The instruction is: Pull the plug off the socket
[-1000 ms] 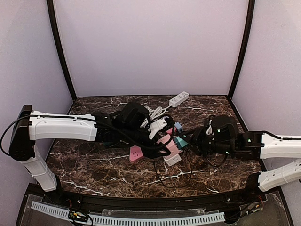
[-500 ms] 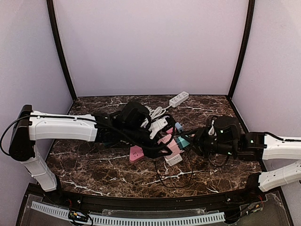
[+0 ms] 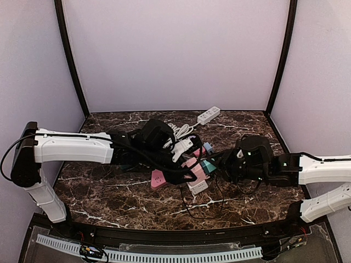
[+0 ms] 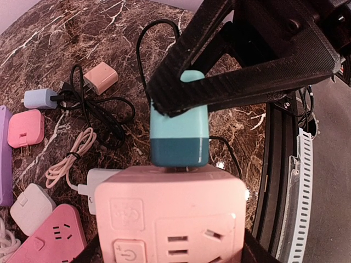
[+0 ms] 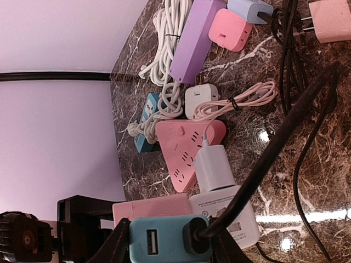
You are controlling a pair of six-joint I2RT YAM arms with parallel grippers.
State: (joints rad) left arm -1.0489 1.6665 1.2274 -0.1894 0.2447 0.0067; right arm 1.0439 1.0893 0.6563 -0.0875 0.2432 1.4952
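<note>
A dark brown, marble-patterned surface (image 3: 109, 192) with white veining is enclosed on three sides by plain pale lilac walls (image 3: 175, 55). At the two far corners of the surface, black posts (image 3: 71, 60) are set, tilted outward toward the top. Along the near edge of the surface a white slotted strip (image 3: 164, 255) is fitted. Bright glints of light (image 5: 265, 135) are reflected in the polished surface.

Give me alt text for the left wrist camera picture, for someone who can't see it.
A teal plug, clamped by the black fingers of the right gripper, sits in the far face of a pink socket cube in the foreground. Behind them, small chargers and coiled cables lie scattered on a dark marble table.
</note>
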